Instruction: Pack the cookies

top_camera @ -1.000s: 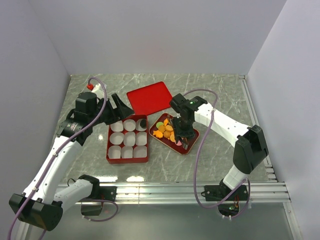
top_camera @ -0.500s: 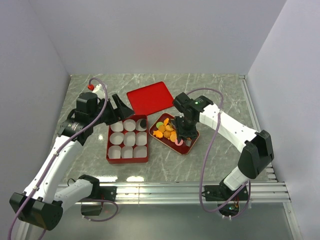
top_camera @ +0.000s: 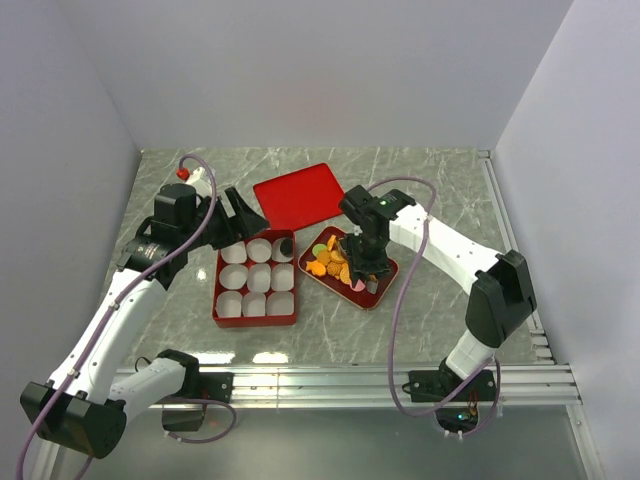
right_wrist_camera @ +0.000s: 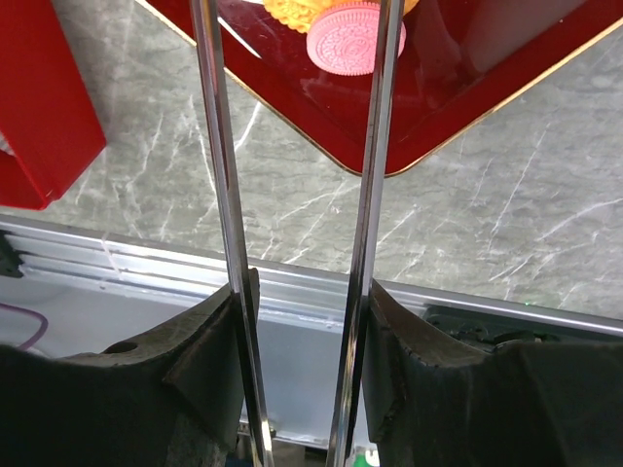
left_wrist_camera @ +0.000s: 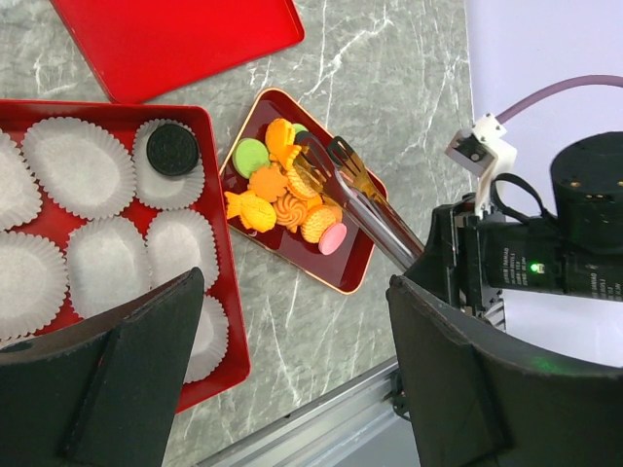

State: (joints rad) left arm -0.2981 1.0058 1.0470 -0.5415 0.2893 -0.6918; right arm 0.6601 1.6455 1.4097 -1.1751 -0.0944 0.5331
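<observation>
The cookies (top_camera: 330,262), orange, green and pink, lie heaped in a small red tray (top_camera: 392,268). My right gripper (top_camera: 362,250) is shut on metal tongs (left_wrist_camera: 365,199), whose tips hover over the orange cookies (left_wrist_camera: 282,195). In the right wrist view the two tong arms (right_wrist_camera: 219,195) run between my fingers, and a pink cookie (right_wrist_camera: 355,37) lies between them on the tray (right_wrist_camera: 389,165). One black cookie (left_wrist_camera: 172,149) sits in a paper cup of the red box (top_camera: 216,290). My left gripper (left_wrist_camera: 295,282) hangs open above the box's far left corner, holding nothing.
The red lid (top_camera: 298,195) lies flat behind the box and the tray. The other white paper cups (left_wrist_camera: 78,165) in the box hold nothing. A metal rail (top_camera: 330,378) runs along the near table edge, and walls close in on three sides.
The right arm's elbow swung out to the right and has come back; the tongs stayed over the cookie tray. The left arm has not moved.
</observation>
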